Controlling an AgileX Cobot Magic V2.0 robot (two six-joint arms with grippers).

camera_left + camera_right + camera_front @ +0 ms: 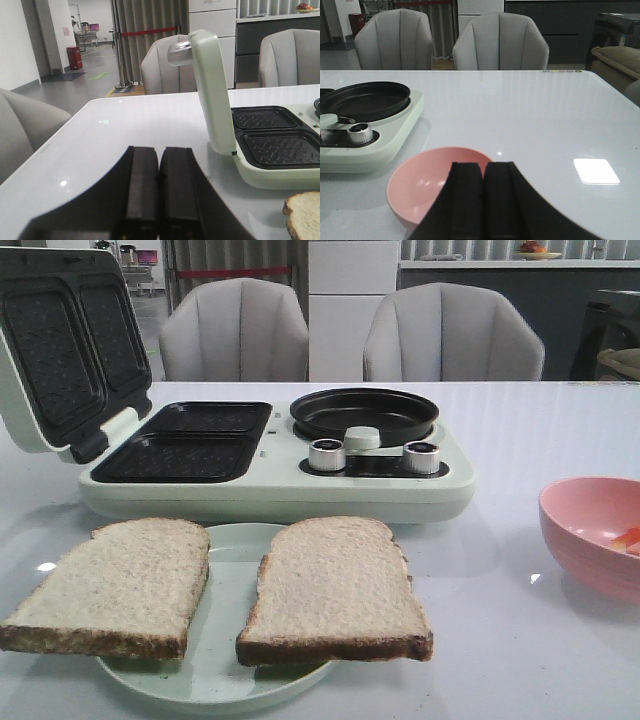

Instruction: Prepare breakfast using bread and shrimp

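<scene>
Two bread slices, one on the left and one on the right, lie side by side on a pale green plate at the table's front. A corner of one slice shows in the left wrist view. A shrimp piece, pinkish-orange, shows inside the pink bowl at the right. My left gripper is nearly shut and empty, well above the table left of the appliance. My right gripper is nearly shut and empty, just above the near side of the pink bowl. Neither gripper shows in the front view.
A pale green breakfast maker stands behind the plate, its lid open and upright at the left, two dark grill plates exposed, a round black pan and two knobs at its right. Two grey chairs stand beyond the table's far edge.
</scene>
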